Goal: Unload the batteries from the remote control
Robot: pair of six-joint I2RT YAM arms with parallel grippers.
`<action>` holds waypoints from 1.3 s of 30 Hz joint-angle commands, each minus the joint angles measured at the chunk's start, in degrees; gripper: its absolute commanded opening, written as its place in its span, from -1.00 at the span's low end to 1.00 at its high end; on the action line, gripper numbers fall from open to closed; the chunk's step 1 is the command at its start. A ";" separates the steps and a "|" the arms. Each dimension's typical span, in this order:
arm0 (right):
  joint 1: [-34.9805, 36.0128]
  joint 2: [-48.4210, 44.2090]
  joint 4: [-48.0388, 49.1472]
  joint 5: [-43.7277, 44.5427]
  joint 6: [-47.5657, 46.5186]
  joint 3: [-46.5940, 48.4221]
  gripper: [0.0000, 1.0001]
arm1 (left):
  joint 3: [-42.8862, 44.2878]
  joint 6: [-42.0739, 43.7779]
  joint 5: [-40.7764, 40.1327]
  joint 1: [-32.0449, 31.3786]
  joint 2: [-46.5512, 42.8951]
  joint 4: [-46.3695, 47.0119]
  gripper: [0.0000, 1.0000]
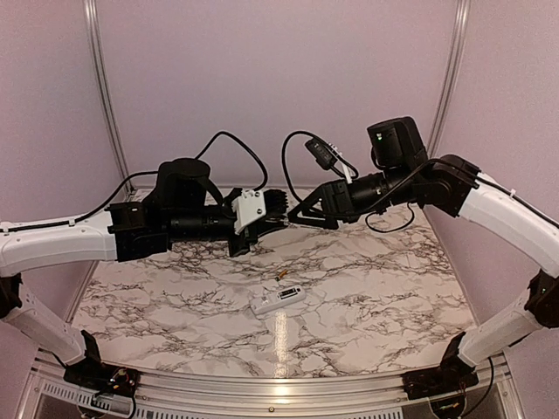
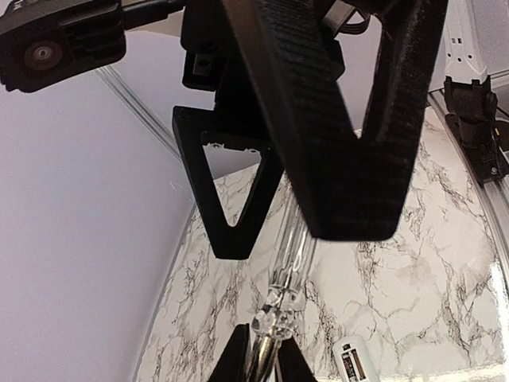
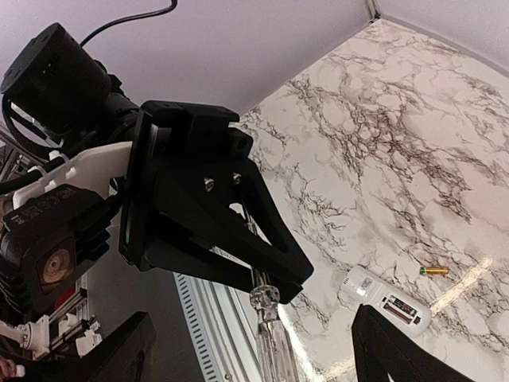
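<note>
White plastic, the remote control [image 1: 278, 300] lies flat on the marble table [image 1: 393, 297], near the middle and a little toward the near edge. It has a dark rectangular patch on its upper face. One battery [image 1: 281, 278], a tiny gold cylinder with a green end in the right wrist view, lies on the table just beyond the remote control. It is close to it but apart from it, and nothing touches either one.

Higher up and farther back, clear of the table, the two arms meet tip to tip. The left arm [image 1: 266, 209] reaches in from the left with its jaws clenched on a clear pen-like tool [image 2: 286, 255]. In the left wrist view the tool runs straight out from between the two closed tips.

The right arm [image 1: 314, 209] comes in from the right with its jaws released and wide apart. In the right wrist view they show at the two bottom corners, with the tool's clear end between them. Whether it touches either one cannot be told. In the left wrist view the far part of the tool is hidden behind the right arm's broad black finger [image 2: 342, 159].

Black cables [image 1: 236, 144] loop up behind both wrists, and pale lilac walls [image 1: 279, 70] close in the table.
</note>
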 commanded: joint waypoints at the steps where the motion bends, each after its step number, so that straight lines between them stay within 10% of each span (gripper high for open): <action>1: 0.18 -3.56 7.85 5.51 6.25 -1.74 0.76 | -2.68 -5.81 -5.04 -0.21 -3.47 10.24 -1.00; 39: -3.33 -2.76 20.06 2.00 17.94 -4.99 -0.24 | -5.13 -10.44 -8.19 -0.21 -2.77 19.10 -1.00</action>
